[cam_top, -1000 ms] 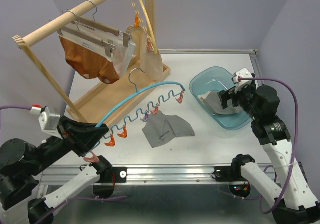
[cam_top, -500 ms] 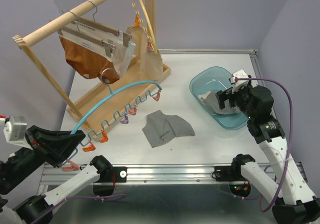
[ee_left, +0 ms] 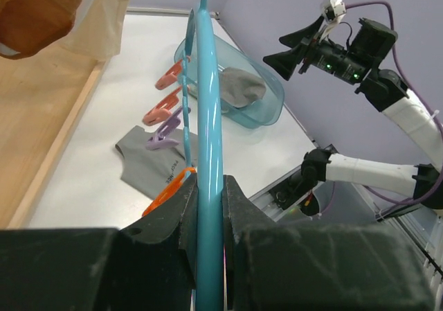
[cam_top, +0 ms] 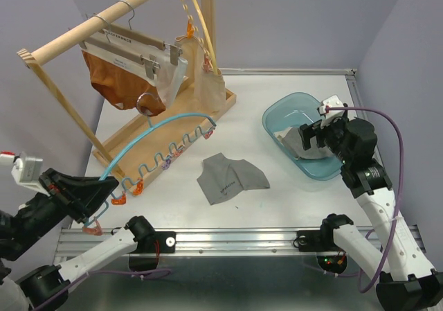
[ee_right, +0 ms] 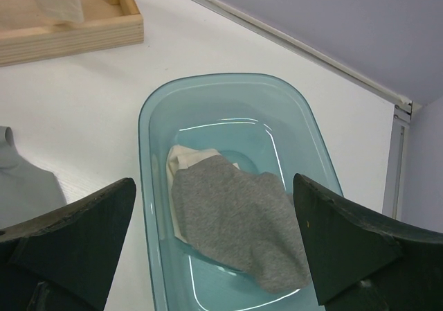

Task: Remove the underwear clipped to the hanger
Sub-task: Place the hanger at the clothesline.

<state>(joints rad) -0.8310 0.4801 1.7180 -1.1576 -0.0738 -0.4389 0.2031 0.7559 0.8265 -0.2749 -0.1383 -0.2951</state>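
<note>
Bright, even overhead light; faint soft shadows on the white table; glare streaks inside the translucent blue plastic tub.

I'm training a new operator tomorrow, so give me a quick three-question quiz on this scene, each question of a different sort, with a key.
1. True or false: the left gripper is shut on the blue hanger.
2. Multiple choice: what lies in the blue tub? A) a grey piece of underwear over a cream one; B) rust-orange briefs; C) orange clips.
3. Fill in: the right gripper, above the tub, is ____ (open or shut).
Key: 1 true; 2 A; 3 open.
</note>
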